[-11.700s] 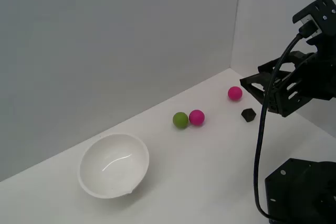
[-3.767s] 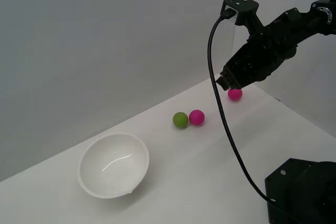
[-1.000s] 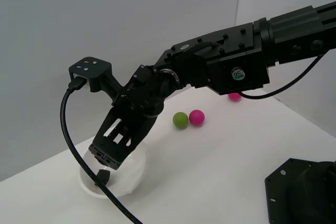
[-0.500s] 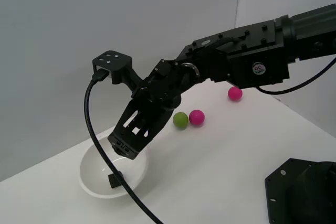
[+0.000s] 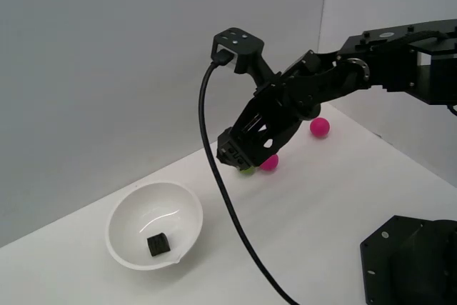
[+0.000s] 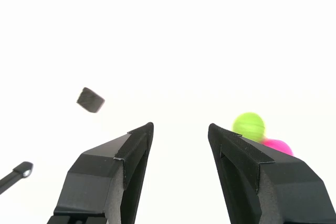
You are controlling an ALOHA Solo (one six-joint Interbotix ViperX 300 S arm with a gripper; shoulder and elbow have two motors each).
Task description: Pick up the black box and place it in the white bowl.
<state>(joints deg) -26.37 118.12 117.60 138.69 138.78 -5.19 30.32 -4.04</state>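
Matte black box (image 5: 158,243) lies inside the white bowl (image 5: 187,213); end effector (image 6: 179,136) spread apart, empty.

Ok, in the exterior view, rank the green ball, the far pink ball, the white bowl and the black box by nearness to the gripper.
From the open gripper:
1. Green ball, just beneath the fingertips, mostly hidden.
2. White bowl, to the exterior view's left.
3. Black box, lying inside that bowl, past its near rim.
4. Far pink ball, toward the exterior view's right, near the wall.
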